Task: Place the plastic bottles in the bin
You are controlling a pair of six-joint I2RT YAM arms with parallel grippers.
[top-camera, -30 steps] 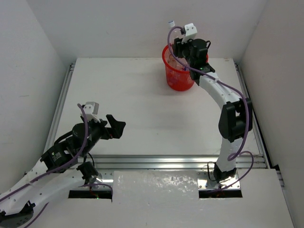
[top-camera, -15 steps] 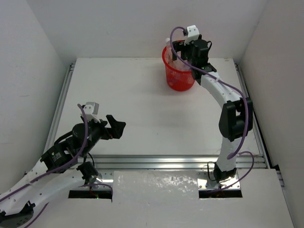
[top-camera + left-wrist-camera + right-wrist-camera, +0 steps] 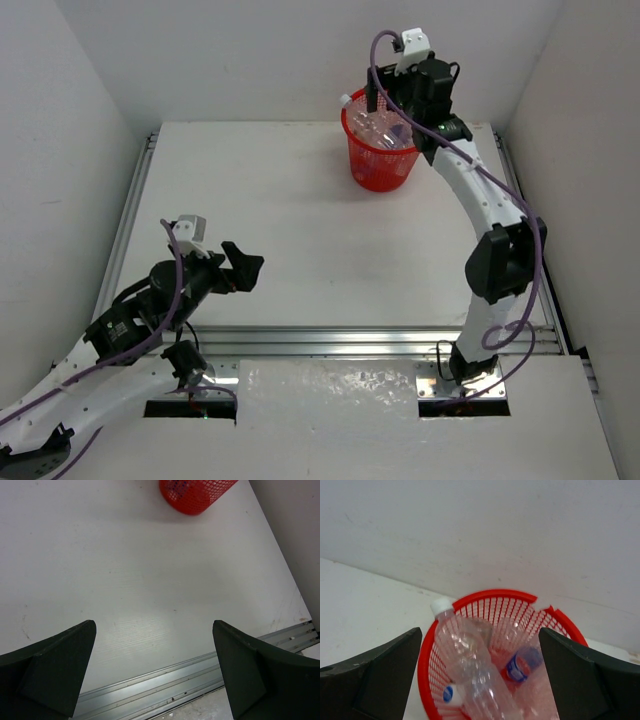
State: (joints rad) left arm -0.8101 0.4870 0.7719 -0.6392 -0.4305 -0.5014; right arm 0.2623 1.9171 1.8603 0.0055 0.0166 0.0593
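The bin (image 3: pixel 380 165), a red mesh basket, stands at the table's far edge, right of middle. Several clear plastic bottles (image 3: pixel 378 128) lie inside it. In the right wrist view, one bottle (image 3: pixel 470 665) leans on the bin's rim (image 3: pixel 495 594) with its white cap (image 3: pixel 440 606) poking over the left side. Beside it lies a blue-labelled bottle (image 3: pixel 522 664). My right gripper (image 3: pixel 392 100) (image 3: pixel 479 645) hangs open above the bin, holding nothing. My left gripper (image 3: pixel 245 265) (image 3: pixel 154 630) is open and empty over the near left of the table. The bin (image 3: pixel 195 495) shows far ahead of it.
White walls enclose the table at the back and on both sides; the back wall is right behind the bin. An aluminium rail (image 3: pixel 165 690) runs along the table's near edge, and others run along its left and right edges.
My right gripper has opened and let go of a white-capped bottle, which dropped into the bin. The right arm then rose and drew slightly right. The left arm has not moved.
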